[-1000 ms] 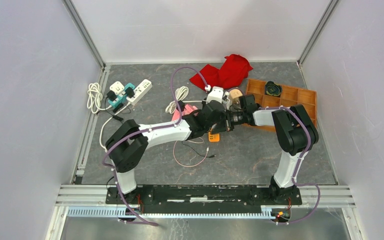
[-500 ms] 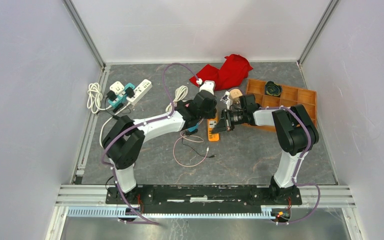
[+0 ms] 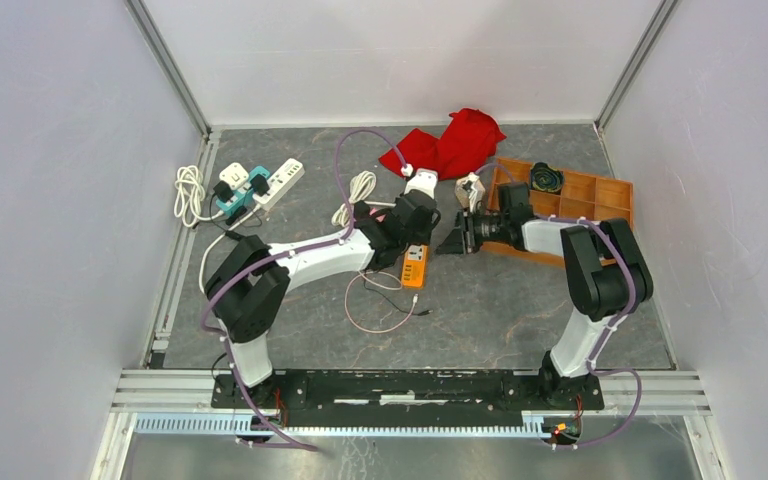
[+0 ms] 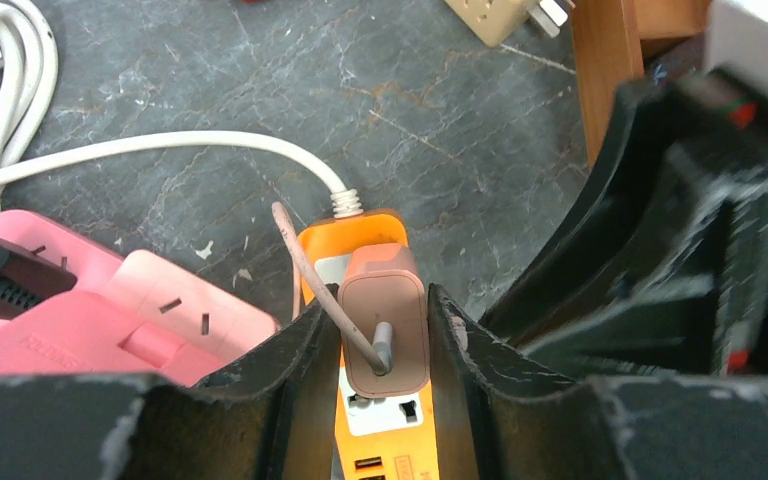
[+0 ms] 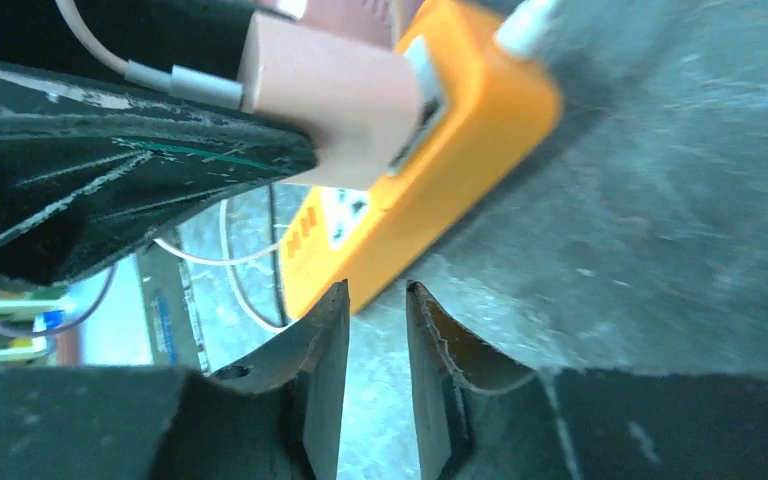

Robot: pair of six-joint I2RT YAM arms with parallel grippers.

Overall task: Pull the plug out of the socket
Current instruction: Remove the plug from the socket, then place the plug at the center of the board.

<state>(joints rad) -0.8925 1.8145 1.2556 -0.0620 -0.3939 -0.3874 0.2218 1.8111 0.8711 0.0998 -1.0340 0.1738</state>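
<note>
The left claw (image 4: 375, 345) pinches the brown plug (image 4: 382, 315), seated in the orange socket (image 4: 385, 410) beneath, while the right claw (image 5: 375, 340), beside it, is nearly closed on nothing.

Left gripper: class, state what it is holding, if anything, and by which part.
The left gripper holds the brown plug by its two sides, one finger on each, while it sits in the orange socket strip.

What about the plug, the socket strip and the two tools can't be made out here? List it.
- Plug pins: hidden inside the orange socket strip in both wrist views, so how far it is seated is unclear.
- Strip's near end: cut off by the bottom edge, left wrist view.
- Left tool grip: fingers flank the plug; contact unclear.
- Plug in the top view: covered by the left arm.
- Right tool: strip edge blurred; contact unclear.
</note>
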